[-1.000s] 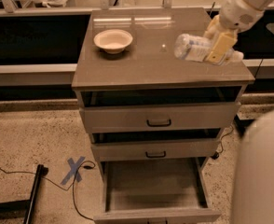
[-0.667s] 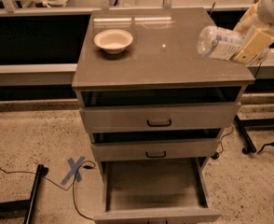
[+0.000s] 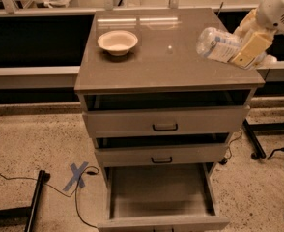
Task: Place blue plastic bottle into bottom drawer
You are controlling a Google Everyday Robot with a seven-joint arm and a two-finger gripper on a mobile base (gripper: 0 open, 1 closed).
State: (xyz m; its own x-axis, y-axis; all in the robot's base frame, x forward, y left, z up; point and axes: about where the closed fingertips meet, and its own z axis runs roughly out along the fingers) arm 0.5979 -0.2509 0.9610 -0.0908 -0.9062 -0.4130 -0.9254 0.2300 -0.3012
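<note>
My gripper (image 3: 246, 47) is at the right edge of the cabinet top, above its surface, shut on the blue plastic bottle (image 3: 218, 44). The bottle has a pale label and lies sideways in the fingers, sticking out to the left. The bottom drawer (image 3: 161, 223) is pulled wide open at the foot of the cabinet, well below and to the left of the gripper. Its inside shows bare and grey.
A shallow white bowl (image 3: 117, 41) sits at the back left of the cabinet top (image 3: 156, 66). The two upper drawers with black handles (image 3: 164, 127) stand slightly open. Cables and a blue tape cross (image 3: 77, 175) lie on the floor at left; stand legs (image 3: 265, 151) at right.
The gripper with the bottle has lifted off the cabinet top and moved right, then drifted slightly back left. The bottle stays held sideways.
</note>
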